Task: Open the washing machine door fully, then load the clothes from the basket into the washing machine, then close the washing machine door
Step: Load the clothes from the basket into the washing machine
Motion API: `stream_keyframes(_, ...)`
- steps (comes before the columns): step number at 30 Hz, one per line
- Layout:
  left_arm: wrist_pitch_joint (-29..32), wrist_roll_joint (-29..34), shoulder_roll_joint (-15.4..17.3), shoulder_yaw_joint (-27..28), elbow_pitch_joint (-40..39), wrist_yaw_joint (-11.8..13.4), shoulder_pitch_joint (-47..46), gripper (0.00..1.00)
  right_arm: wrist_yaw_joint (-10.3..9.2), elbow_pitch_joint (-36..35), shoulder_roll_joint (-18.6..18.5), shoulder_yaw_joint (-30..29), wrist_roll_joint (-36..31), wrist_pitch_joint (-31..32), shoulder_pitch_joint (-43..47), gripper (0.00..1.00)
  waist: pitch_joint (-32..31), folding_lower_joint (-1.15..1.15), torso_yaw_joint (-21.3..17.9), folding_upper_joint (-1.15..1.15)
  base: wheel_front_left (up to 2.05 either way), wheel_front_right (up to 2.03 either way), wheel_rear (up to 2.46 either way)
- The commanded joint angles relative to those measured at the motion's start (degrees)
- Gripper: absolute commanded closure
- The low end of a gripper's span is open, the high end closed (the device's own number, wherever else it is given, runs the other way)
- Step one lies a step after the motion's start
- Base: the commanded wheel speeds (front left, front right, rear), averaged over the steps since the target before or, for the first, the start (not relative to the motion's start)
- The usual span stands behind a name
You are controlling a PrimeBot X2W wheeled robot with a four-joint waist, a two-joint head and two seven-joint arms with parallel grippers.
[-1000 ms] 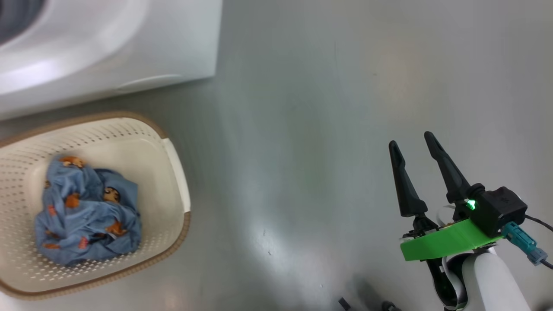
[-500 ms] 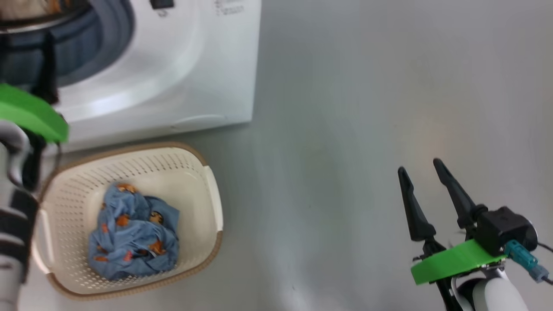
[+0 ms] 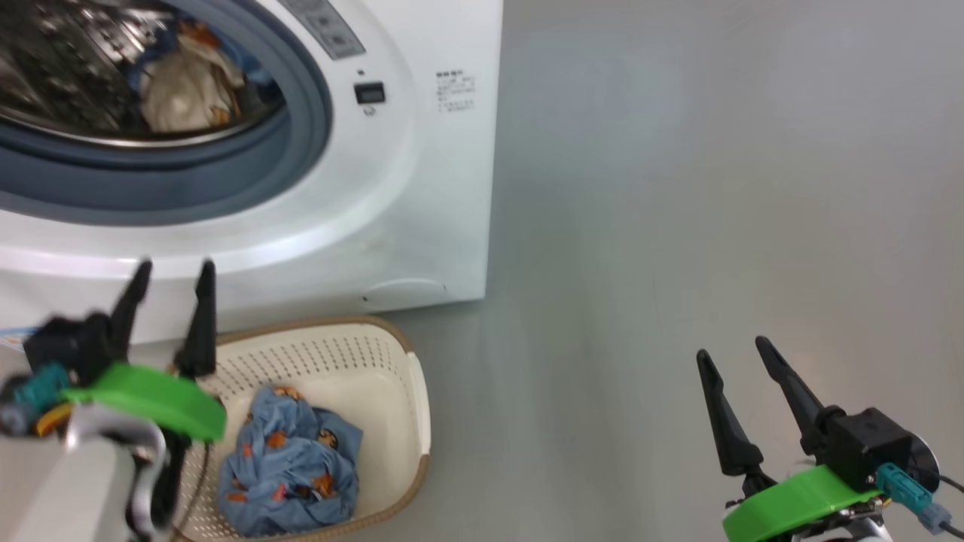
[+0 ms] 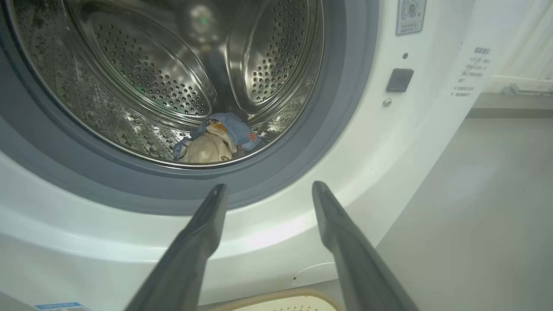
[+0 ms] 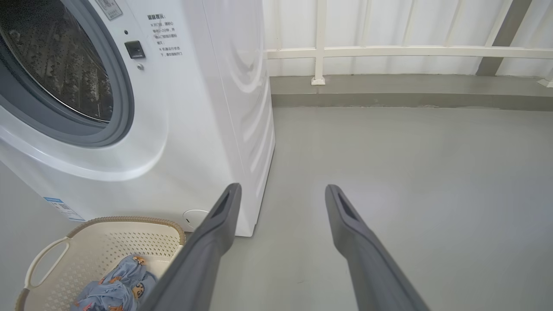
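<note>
The white washing machine (image 3: 422,188) stands at the upper left with its drum mouth uncovered; its door is out of view. One light-blue and cream garment (image 4: 216,140) lies at the bottom of the steel drum (image 4: 142,73), also seen from the head as the garment (image 3: 188,83). On the floor before the machine sits the cream basket (image 3: 418,399) with crumpled blue clothes (image 3: 290,467) inside. My left gripper (image 3: 173,267) is open above the basket's left rim, pointing at the drum. My right gripper (image 3: 732,348) is open and empty over bare floor, far to the right.
Grey floor (image 3: 678,226) stretches to the right of the machine. A white railing (image 5: 389,52) and a low kerb run along the back. The basket's rim (image 4: 276,298) lies just below my left gripper (image 4: 268,186). A blue label (image 5: 62,207) sits low on the machine's front.
The head camera has swung, bringing the drum mouth and the loaded garment into the picture. My left gripper has come into view above the basket, open and empty. The right gripper has risen and turned slightly.
</note>
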Motion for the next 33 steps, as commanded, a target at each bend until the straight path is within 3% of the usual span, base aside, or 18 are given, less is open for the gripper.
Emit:
stream_keyframes(1, 0.2, -0.5, 2.6, 2.6, -4.5, 1.8, 2.9, 0.00, 0.57, -1.9, -0.4, 0.9, 0.2, 0.3, 0.8, 0.00, -4.4, 0.00, 1.8, 0.00, 0.00, 0.00, 0.00)
stream_keyframes(7, 0.1, -1.4, 0.8, 3.4, -14.5, 6.6, 13.5, 0.00, 0.57, -2.6, -0.4, 0.6, 0.5, 0.6, 3.2, 0.00, -8.4, 0.00, 2.9, 0.00, 0.00, 0.00, 0.00)
stream_keyframes(14, -0.2, -1.1, -1.7, 3.8, -21.6, 10.4, 21.8, 0.00, 0.57, -3.5, -0.4, 0.6, 1.4, 0.7, 5.0, 0.00, -11.7, 0.00, 3.3, 0.00, 0.00, 0.00, 0.00)
stream_keyframes(23, -0.4, 0.3, -4.2, 4.1, -24.3, 11.3, 27.0, 0.00, 0.57, -4.0, -0.4, 1.2, 2.6, 0.6, 7.1, 0.00, -14.2, 0.00, 3.1, 0.00, 0.00, 0.00, 0.00)
stream_keyframes(33, -0.5, 2.6, -6.2, 5.2, -24.6, 10.6, 29.2, 0.00, 0.57, -4.6, -0.4, 1.6, 2.8, 0.8, 8.7, 0.00, -15.5, 0.00, 2.9, 0.00, 0.00, 0.00, 0.00)
